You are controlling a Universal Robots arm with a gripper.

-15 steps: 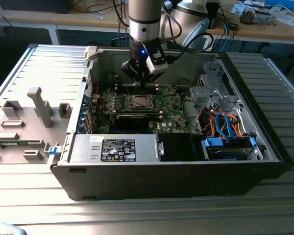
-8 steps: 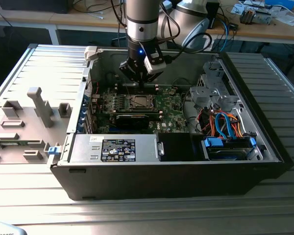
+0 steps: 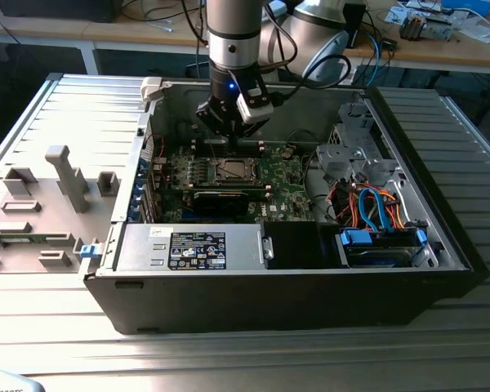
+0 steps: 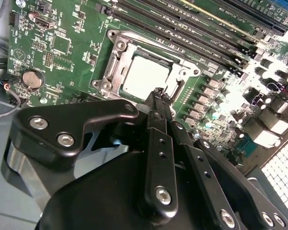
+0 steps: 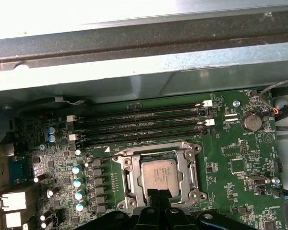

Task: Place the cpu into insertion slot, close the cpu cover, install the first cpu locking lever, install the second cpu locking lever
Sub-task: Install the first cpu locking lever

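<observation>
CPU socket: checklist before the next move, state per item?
1. cpu lying flat in the socket: ok.
2. cpu cover down around the chip, top showing through its window: ok, as far as both wrist views show.
3. locking levers latched: cannot tell.
4. claw shut, tip at the cover's near edge: ok.
5. Anything pinched in the claw: no.

Claw [image 4: 159,95] fingers pressed together
</observation>
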